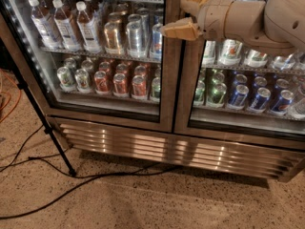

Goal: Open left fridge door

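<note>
The fridge [167, 149] fills the view, brushed steel with a louvred grille along its base. The left fridge door [169, 94] is a glass pane in a steel frame with white LED dots [19, 37] down its left edge. It sits flush with the fridge, fronting bottles and red and silver cans. My gripper [175, 16] is at the top centre, in front of the left door's right frame edge where the two doors meet. Its tan fingers [180, 28] are spread apart, one above the other, and hold nothing.
The twin right door [183, 104] fronts green and blue cans [248, 94]. A black stand leg [43, 123] slants across the fridge's lower left corner. Black cables [71, 185] run over the speckled floor, and an orange cable [9, 99] lies at far left.
</note>
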Robot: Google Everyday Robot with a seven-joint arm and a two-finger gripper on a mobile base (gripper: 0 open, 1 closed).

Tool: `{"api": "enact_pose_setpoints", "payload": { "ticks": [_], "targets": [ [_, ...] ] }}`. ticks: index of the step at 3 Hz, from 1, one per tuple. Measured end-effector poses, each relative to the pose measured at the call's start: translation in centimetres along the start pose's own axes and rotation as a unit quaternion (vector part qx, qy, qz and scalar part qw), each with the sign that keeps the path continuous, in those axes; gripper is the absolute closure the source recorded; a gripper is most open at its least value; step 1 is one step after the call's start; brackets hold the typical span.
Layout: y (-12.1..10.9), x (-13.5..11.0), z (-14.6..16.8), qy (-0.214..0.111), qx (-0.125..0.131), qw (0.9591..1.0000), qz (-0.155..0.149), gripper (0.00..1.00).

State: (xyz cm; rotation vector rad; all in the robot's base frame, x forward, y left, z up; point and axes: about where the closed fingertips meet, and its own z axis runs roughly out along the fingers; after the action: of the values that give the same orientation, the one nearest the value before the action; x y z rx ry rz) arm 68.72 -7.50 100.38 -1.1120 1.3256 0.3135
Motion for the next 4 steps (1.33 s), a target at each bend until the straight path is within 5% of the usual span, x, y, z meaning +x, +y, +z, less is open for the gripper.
{"api": "enact_pose_setpoints", "payload": {
  "ticks": [1, 4],
  "targets": [
    [0.38, -0.16, 0.12, -0.008, -0.006, 1.0000, 0.000, 0.44],
    [1.17, -0.52, 0.76, -0.032, -0.023, 0.9992, 0.000, 0.47]
  ]
}}
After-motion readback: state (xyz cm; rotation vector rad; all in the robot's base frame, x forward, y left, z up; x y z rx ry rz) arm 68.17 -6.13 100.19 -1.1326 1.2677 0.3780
